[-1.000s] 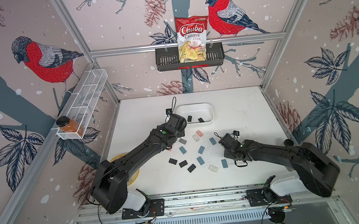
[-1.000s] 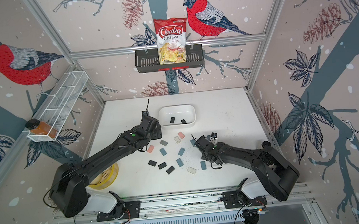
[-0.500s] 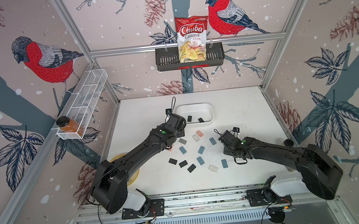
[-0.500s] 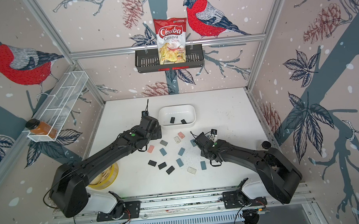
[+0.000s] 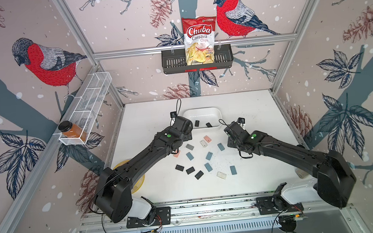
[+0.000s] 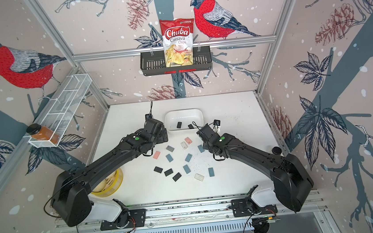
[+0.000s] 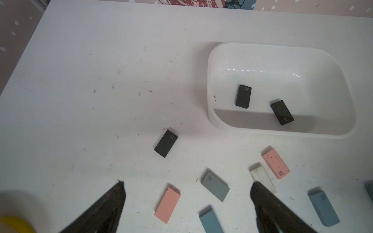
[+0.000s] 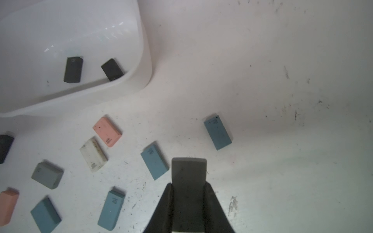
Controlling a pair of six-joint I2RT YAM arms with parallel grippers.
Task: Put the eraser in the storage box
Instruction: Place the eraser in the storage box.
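- The grey eraser is pinched between the fingers of the right hand, short of the box and to its near right.
- In the last second the right arm has carried it from the middle of the bench toward the far side. The wrist now sits just beside the box's near-right corner in both top views.
- Judged from that, the pick-up is done and the carry is almost over. The release over the box is still to come.
- The left hand has not shifted. Its fingers are spread wide and empty, above the bench just left of the box.
- Two black erasers already lie inside the box. A stray black eraser lies outside it, just to the near left.
- More than a dozen loose erasers, blue, pink, grey, white and black, remain strewn mid-bench.
- In both top views the right wrist covers the held eraser and the fingertips, so only the wrist view shows the grip. The eraser's near end is cut off there, and its height above the bench cannot be told.
- The left arm hides the stray black eraser from both top views.
- A yellow round thing sits half covered beneath the left arm. A pale thing at the bench's right edge, behind the right arm, is too cut off to name.
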